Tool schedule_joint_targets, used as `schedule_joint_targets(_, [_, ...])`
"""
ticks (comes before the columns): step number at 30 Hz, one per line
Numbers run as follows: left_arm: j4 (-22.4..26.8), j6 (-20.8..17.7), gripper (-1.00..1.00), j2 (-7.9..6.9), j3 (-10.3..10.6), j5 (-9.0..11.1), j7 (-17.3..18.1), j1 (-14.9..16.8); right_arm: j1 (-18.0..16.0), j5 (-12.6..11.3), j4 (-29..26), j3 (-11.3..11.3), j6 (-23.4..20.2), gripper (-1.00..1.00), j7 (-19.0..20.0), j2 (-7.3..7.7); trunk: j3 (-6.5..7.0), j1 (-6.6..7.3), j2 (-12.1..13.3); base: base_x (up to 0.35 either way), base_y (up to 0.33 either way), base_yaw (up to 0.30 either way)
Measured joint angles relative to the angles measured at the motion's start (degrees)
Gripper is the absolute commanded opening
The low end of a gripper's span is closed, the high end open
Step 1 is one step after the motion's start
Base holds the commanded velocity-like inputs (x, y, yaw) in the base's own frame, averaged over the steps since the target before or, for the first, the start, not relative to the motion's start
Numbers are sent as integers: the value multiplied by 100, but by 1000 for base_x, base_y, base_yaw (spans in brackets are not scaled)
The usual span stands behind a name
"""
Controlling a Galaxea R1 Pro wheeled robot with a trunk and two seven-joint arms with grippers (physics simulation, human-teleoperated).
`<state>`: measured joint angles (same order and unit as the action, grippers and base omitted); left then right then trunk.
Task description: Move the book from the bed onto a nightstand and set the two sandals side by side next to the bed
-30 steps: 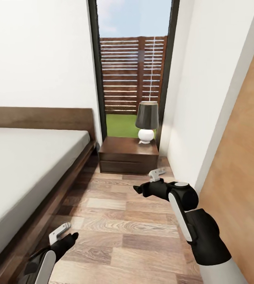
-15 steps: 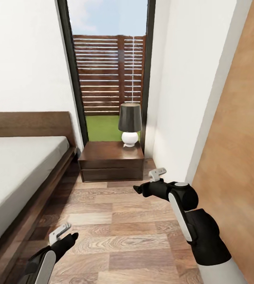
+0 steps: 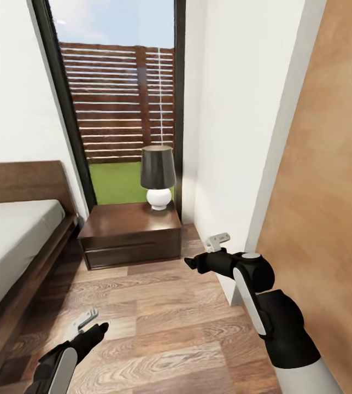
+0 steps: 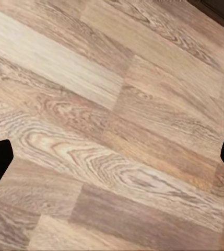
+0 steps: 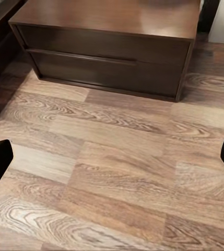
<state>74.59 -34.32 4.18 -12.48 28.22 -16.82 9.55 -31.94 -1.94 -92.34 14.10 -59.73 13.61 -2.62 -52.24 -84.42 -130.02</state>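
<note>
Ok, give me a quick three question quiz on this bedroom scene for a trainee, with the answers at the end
1. True or false: a lamp stands on the nightstand.
2. What lies under the left end effector? A) rug B) wooden floor C) mattress
3. Fill in: in the head view the bed is to the ____ of the nightstand.

Key: 1 true. 2 B. 3 left.

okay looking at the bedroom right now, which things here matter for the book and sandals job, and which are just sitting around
Belong to the job:
- bed, white mattress, dark wooden frame
- nightstand, beside the bed, a possible spot for the book
- left hand and right hand, both open and empty

Just there:
- table lamp on the nightstand
- wooden floor
- slatted fence outside the window
</note>
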Motion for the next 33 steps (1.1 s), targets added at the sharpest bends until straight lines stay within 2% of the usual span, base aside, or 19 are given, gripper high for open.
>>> schedule_joint_targets(12, [5,0,100,0,-3,0,-4,-1,-1,-1,1,40,1,100,0,-1,0,0,0,325,0,-6])
schedule_joint_targets(23, [42,5,100,0,-20,0,-13,-12,0,1,2,73,2,100,0,0,0,0,0,312,103,235])
schedule_joint_targets(33, [197,10,100,0,-156,9,-7,-63,0,-1,2,76,2,100,9,5,0,-1,0,270,204,277])
